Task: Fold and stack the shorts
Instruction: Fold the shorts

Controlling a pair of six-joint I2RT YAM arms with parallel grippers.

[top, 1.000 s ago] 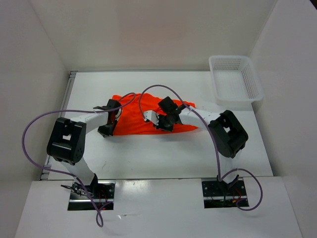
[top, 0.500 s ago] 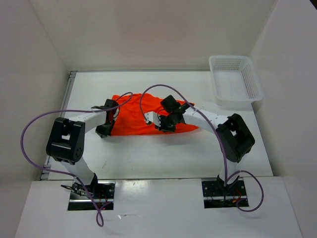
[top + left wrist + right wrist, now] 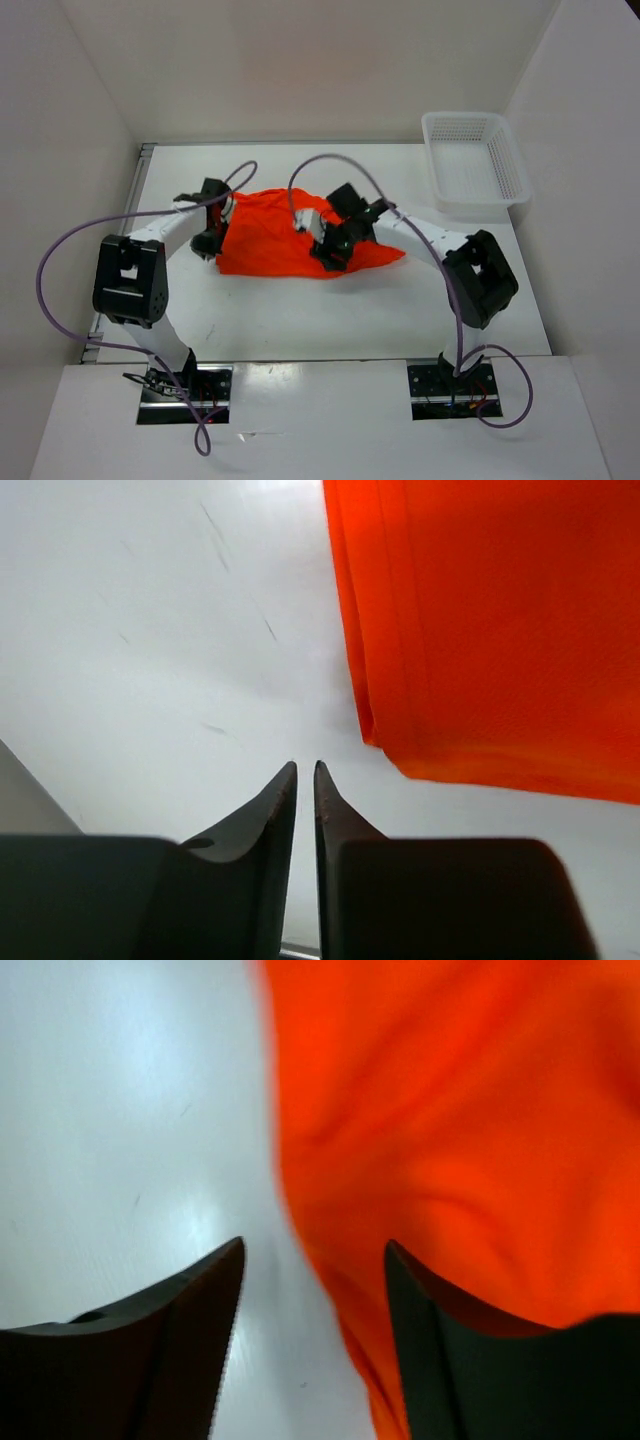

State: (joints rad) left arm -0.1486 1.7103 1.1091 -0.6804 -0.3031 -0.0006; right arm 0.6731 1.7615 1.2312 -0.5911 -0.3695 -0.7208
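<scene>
No brand, label or writing can be read on anything here; the shorts (image 3: 268,238) are plain bright orange-red cloth, soft and matte, lying in a rumpled, roughly trapezoid heap at the middle of the white counter (image 3: 300,310), with a pointed flap trailing toward the right; in the left wrist view the cloth shows a fine weave and a doubled hem band that runs down its left edge to a blunt corner; in the right wrist view it is blurred, with shallow rolling creases; the counter is smooth and slightly glossy, marked with a few thin dark scuffs; the left tool (image 3: 305,770) sits at the left edge of the shorts, its dark tapered fingers (image 3: 260,815) clenched to a hairline slit with nothing between them, the hem corner just beyond and to the right of the tips and apart from them; the right tool (image 3: 312,1245) is released, its fingers spread wide above the near right part of the shorts, one over bare counter and the other over cloth; a white plastic mesh basket (image 3: 478,207) stands at the far right corner, well apart from the shorts.
</scene>
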